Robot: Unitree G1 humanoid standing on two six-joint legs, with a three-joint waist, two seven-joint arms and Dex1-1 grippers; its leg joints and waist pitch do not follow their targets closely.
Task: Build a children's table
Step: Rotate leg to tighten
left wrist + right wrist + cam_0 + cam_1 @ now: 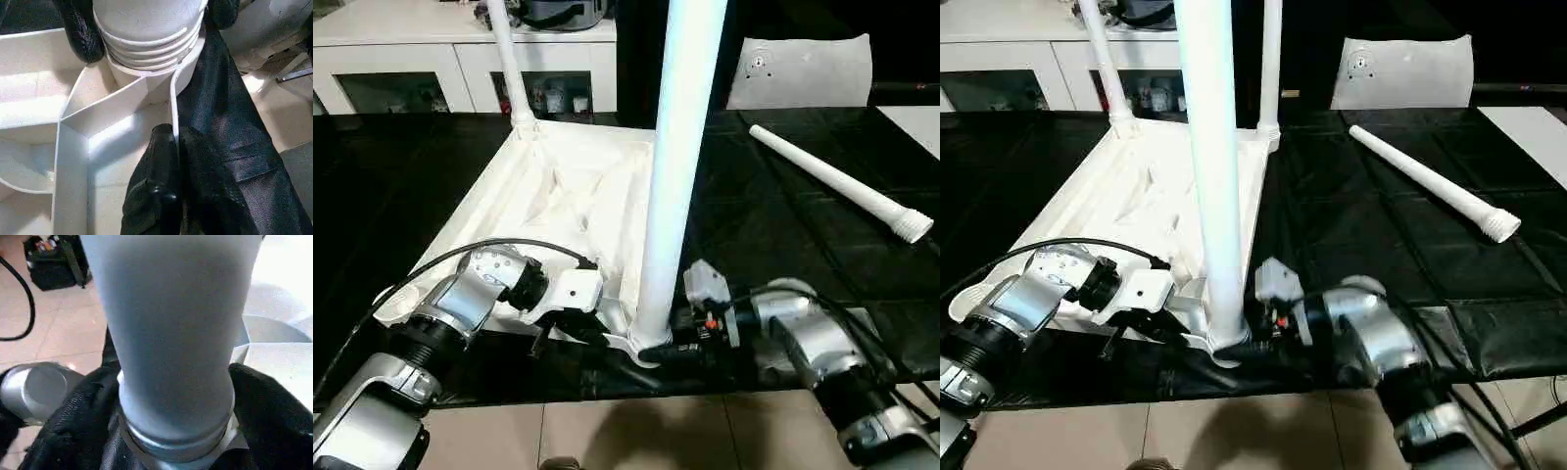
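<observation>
White cabinet [460,59], black work table [783,225]

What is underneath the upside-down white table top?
The table top lies on a black cover. What the cover hides beneath it cannot be seen.

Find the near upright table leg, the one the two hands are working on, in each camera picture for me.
Left eye: upright leg, centre, top edge down to near corner socket.
Right eye: left of centre, same socket.
Left wrist: its ribbed base at the top.
Right wrist: fills the middle.
Shared landmark: the loose leg lying on the black table.
</observation>
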